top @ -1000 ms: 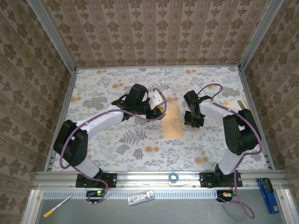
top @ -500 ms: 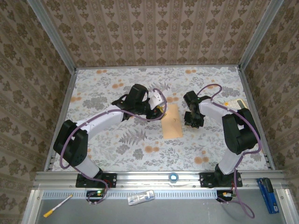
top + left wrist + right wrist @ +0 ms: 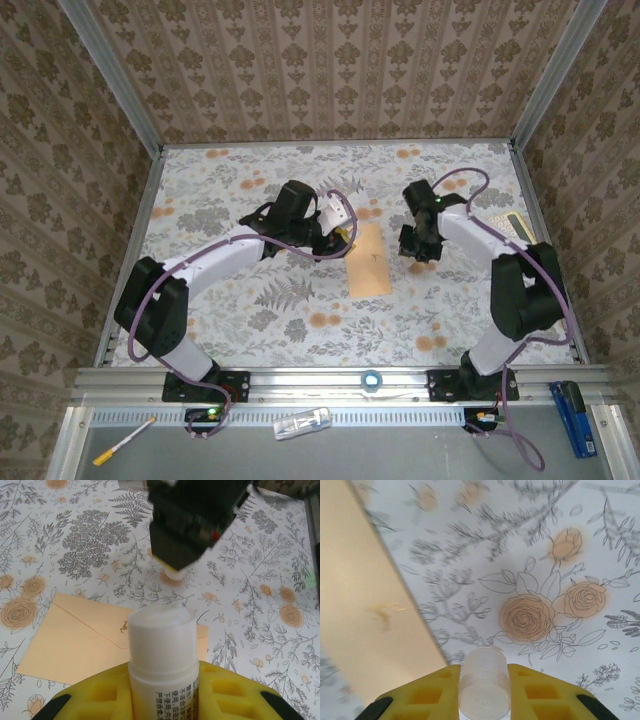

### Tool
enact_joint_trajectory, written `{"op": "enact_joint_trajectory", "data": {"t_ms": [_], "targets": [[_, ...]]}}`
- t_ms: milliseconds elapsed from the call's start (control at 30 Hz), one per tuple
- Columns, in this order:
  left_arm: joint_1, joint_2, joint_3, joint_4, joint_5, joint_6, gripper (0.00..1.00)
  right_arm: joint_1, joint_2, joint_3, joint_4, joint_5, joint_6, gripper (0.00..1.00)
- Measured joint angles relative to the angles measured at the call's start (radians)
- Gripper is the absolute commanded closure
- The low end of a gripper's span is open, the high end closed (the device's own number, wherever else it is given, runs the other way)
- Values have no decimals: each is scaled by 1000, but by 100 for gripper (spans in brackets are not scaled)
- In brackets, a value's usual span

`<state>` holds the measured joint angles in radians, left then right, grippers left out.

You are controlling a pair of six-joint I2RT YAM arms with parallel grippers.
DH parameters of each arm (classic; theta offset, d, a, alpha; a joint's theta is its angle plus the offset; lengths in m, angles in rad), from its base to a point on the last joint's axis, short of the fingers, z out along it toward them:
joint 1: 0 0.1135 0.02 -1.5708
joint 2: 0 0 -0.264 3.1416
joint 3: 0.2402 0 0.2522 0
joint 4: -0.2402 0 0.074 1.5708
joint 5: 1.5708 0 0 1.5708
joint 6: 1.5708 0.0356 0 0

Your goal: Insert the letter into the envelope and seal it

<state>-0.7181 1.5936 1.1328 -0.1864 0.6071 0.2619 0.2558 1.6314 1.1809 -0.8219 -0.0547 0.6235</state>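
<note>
Pulling back a touch, the right end effector (image 3: 484,700) now sits a bit farther from the envelope than a second ago, with its elbow swung out. Its jaws have tightened onto the ribbed clear cap (image 3: 481,680). Meanwhile the left end effector (image 3: 162,697) hasn't budged. It's clamped on the glue stick (image 3: 161,640), white glue top bare. So I read it as cap off, glue ready, sealing step up next.

Just past both, the envelope (image 3: 368,258) lies flat on the worktop (image 3: 300,320) between them, flap down. My guess is the letter's already inside, but I can't confirm that.

Writing-wise, the glue stick label has small black East Asian characters running down the tube. They're too cropped for me to read, and there's no brand I can name. The envelope's blank apart from a tiny gold deer-ish mark at the flap tip. Over at the far right edge sits the calculator (image 3: 505,222), keys too small to read.
</note>
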Motion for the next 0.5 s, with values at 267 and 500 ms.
{"op": "enact_joint_trajectory", "data": {"t_ms": [267, 500], "targets": [[-14, 9, 35, -63, -2, 65, 100, -125, -71, 193, -139, -285, -69, 75], [-62, 48, 97, -127, -17, 146, 100, -139, -61, 245, -220, -626, -100, 75]]}}
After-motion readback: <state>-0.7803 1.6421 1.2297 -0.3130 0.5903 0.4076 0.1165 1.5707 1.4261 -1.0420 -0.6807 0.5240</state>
